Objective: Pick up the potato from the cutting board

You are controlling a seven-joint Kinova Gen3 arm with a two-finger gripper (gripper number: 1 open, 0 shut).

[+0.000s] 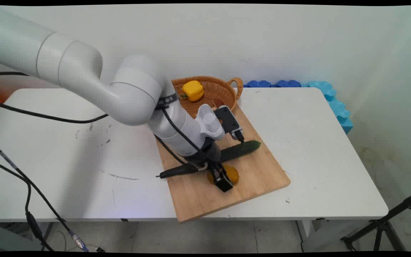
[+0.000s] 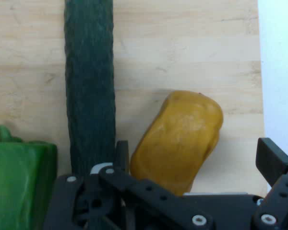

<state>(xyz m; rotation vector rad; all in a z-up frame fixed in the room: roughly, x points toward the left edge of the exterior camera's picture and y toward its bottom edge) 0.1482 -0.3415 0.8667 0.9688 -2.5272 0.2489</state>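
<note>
Right now my gripper [image 2: 192, 158] hangs spread around a potato [image 2: 180, 139], cucumber [image 2: 90, 81] at nine o'clock; closing off-centre could roll it away.

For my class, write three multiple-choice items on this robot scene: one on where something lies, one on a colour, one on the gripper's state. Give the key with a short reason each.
1. Where does the yellow pepper lie?
A. on the board
B. in the basket
C. on the bare table

2. What colour is the long vegetable beside the potato?
A. dark green
B. red
C. white

3. How does the gripper stand?
A. open, its fingers either side of the potato
B. shut on the cucumber
C. raised high above the basket

Key: B, the pepper sits inside the wicker basket at the far end of the board. A, the cucumber is dark green. A, the hand view shows a finger on each side of the potato, with a gap on one side.
</note>
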